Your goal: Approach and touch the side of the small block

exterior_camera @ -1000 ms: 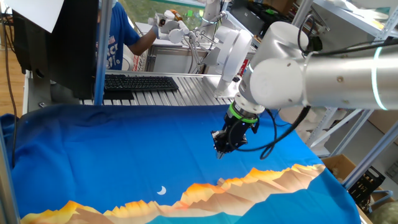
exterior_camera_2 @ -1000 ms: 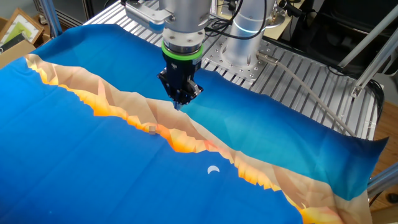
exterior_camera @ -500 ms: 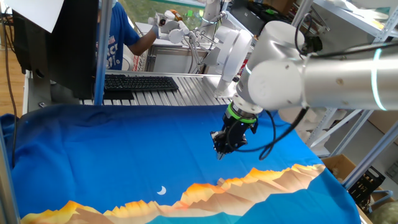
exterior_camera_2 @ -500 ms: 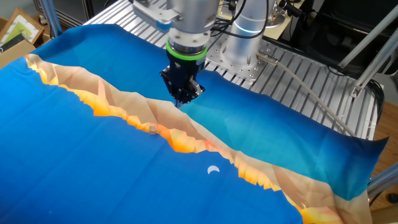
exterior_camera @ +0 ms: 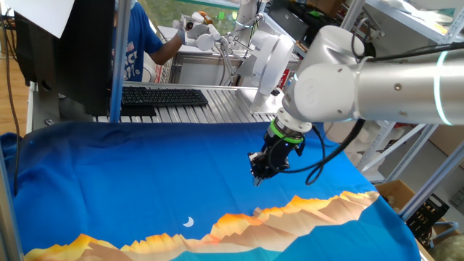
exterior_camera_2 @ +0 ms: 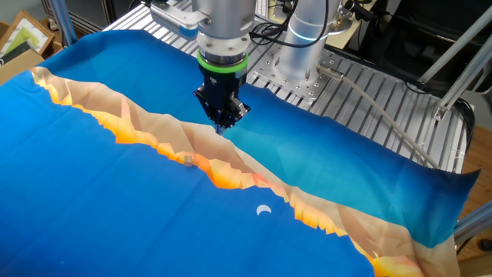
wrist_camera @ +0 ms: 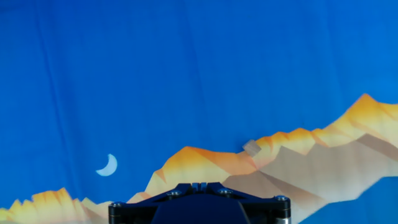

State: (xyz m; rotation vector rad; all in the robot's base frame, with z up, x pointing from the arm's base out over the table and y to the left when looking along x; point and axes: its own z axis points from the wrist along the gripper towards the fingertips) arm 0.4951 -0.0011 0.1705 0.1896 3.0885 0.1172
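Note:
The small tan block [exterior_camera_2: 188, 159] lies on the orange mountain print of the blue cloth. It also shows in the hand view [wrist_camera: 251, 147] and faintly in one fixed view [exterior_camera: 257, 211]. My gripper [exterior_camera_2: 221, 127] hangs above the cloth, behind the block and apart from it, pointing down. Its fingers are pressed together with nothing between them. In the hand view the gripper [wrist_camera: 199, 185] sits at the bottom edge, with the block ahead and a little to the right. In one fixed view the gripper [exterior_camera: 256, 179] is above the blue part of the cloth.
A white crescent moon print [exterior_camera_2: 264, 209] lies on the cloth nearer the front. The cloth [exterior_camera_2: 92, 200] covers a slatted metal table [exterior_camera_2: 369, 115]. The arm's base [exterior_camera_2: 304, 46] stands behind. A keyboard [exterior_camera: 163, 96] is on the table's far edge and a person [exterior_camera: 141, 43] is beyond the table.
The gripper swayed slightly sideways and came back, staying at about the same height above the cloth. The block has not moved.

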